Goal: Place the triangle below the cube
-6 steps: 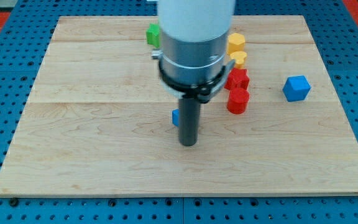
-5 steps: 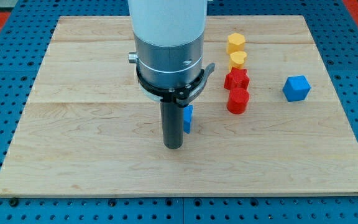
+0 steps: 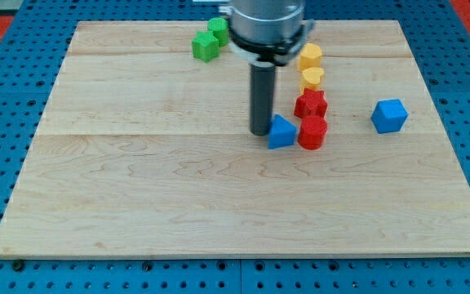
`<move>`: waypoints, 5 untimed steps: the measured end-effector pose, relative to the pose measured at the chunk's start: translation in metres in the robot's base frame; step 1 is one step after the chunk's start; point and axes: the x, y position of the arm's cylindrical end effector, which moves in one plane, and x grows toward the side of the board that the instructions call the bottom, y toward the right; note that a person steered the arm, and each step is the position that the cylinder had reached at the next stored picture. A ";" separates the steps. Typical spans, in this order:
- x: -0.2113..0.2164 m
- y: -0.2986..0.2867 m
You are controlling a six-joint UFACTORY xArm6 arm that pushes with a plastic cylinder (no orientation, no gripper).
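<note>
Wooden board (image 3: 137, 204) on blue pegboard: my tip (image 3: 260, 132), a bare rod grasping nothing, touches the blue triangle (image 3: 281, 132) just to its right. The blue cube (image 3: 389, 116) sits well further right, with 1 red block (image 3: 312, 132) between them.

You had my tip (image 3: 260, 132) touching the blue triangle (image 3: 281, 133) on its left. The triangle's right was blocked: a red block (image 3: 312, 132) touched it, another red block (image 3: 310, 104) and two yellow blocks (image 3: 310, 56) stacked behind. The tabletop (image 3: 137, 196) lay open between them and the blue cube (image 3: 389, 116).
</note>
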 end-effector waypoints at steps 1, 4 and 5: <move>0.025 0.027; 0.066 0.071; 0.047 0.102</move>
